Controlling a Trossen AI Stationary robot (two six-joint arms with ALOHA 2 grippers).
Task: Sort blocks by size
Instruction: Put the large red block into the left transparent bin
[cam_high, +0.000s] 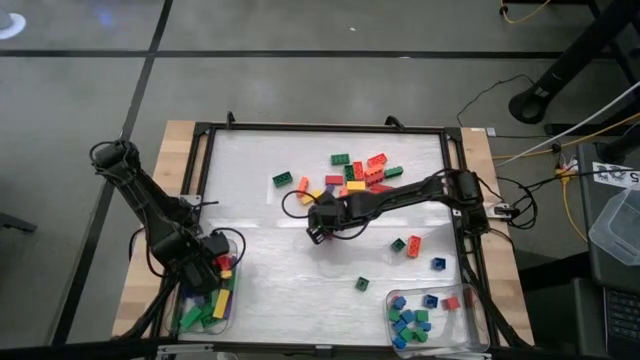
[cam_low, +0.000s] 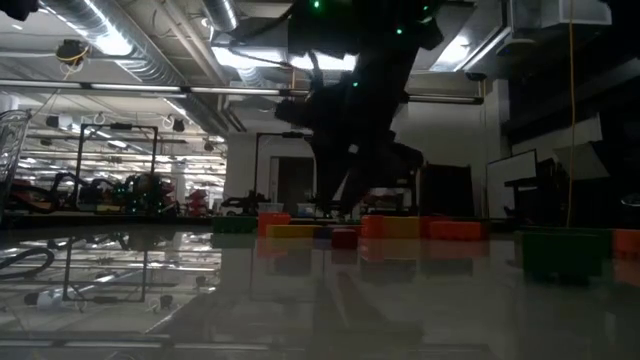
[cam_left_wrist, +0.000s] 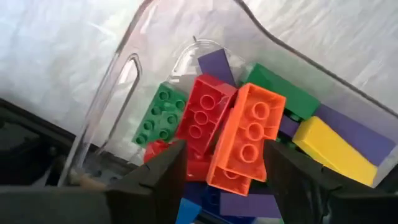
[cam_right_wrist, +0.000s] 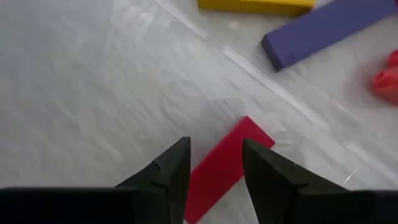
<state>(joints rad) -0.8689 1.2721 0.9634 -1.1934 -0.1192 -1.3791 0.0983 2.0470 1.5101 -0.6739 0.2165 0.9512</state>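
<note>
Orange brick (cam_left_wrist: 246, 140), long axis running away from the camera, tilted on the pile inside clear tray (cam_left_wrist: 124, 74); left pincer (cam_left_wrist: 224, 180) released around it. Right wrist: right pincer (cam_right_wrist: 214, 163) straddles red brick (cam_right_wrist: 227, 163) lying diagonally on counter (cam_right_wrist: 93, 81), grip unclear.

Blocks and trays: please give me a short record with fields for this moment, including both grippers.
left gripper: open, above the left tray, an orange long block between its fingers
left tray contents: long blocks, red, green, yellow, purple, blue
right gripper: over the middle of the table, fingers on both sides of a red block; grip unclear
right tray: small blocks, mostly blue and green
loose blocks: scattered beyond and right of the right gripper
</note>
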